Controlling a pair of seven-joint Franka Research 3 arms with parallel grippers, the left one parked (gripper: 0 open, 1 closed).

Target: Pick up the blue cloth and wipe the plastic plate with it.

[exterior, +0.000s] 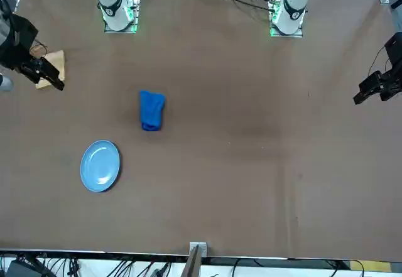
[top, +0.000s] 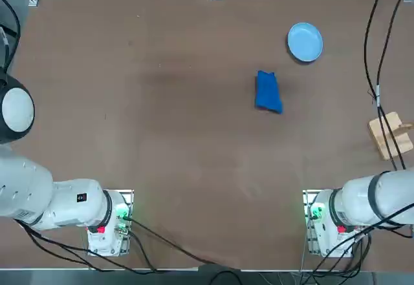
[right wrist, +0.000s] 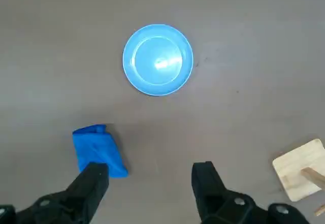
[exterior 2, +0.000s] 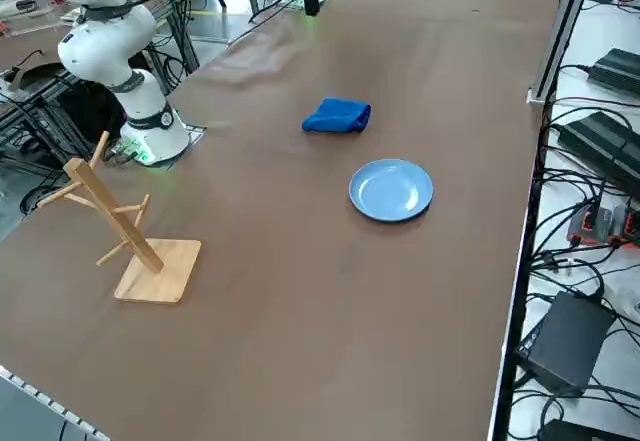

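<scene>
The right arm is drawn back near its base at the counter's [top: 194, 168] edge, its wrist raised high and turned so the right pincer [right wrist: 150, 181] points straight down at the brown surface. The two black fingers [right wrist: 91, 183] stand wide apart with nothing between them, well above the counter and touching nothing.

The blue cloth [right wrist: 96, 150] lies just beyond one fingertip and a little outward of it, a soft royal-blue bundle folded into a rough oblong with rumpled, rounded edges. It rests flat on the counter, apart from everything else.

The plastic plate [right wrist: 158, 59] sits farther out from the pincer than the cloth, roughly in line with the gap between the fingers. It is round, smooth and pale sky-blue, with a low raised rim and a small glossy highlight at its middle. Cloth and plate are near each other but do not touch.

Off to the pincer's other side stands a wooden rack [exterior 2: 130, 226]: a flat square base of light wood carrying a slanted post with short pegs.

The counter itself is a matte, plain brown sheet.
</scene>
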